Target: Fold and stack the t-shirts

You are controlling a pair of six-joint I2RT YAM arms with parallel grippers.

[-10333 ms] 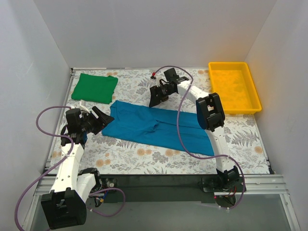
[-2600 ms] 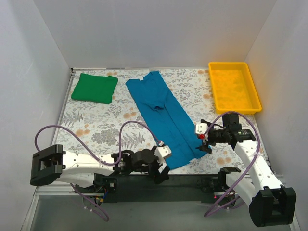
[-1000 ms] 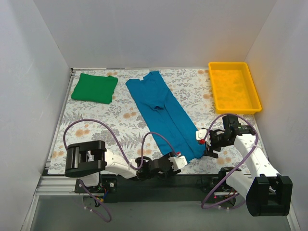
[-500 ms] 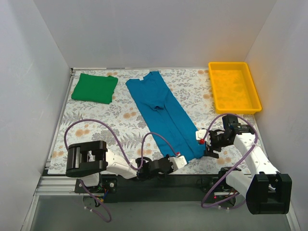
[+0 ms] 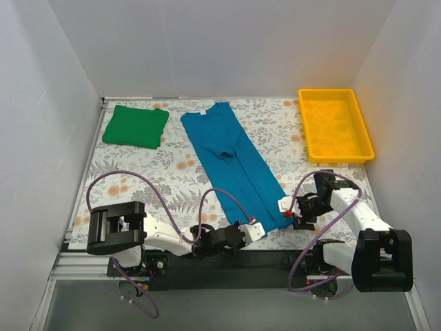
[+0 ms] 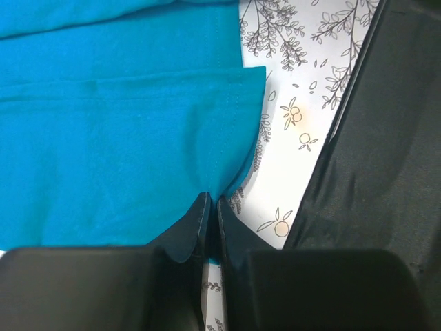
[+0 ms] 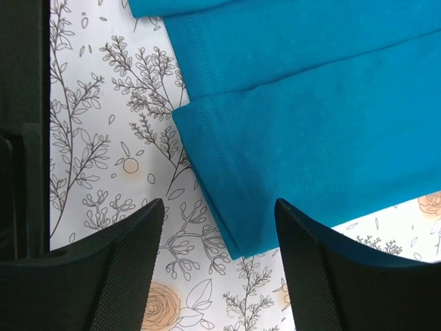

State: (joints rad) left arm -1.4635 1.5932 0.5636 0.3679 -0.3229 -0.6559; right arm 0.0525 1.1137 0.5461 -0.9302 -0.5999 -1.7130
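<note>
Left gripper [image 6: 210, 201] clamped on blue shirt [image 5: 234, 162] hem at worktop [image 5: 138, 179] near edge. Right gripper [image 7: 217, 205] wide, above the hem's other corner.

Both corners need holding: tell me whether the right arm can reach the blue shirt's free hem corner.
Likely yes: the right gripper is open, fingers straddling the shirt's corner, nothing between.
</note>
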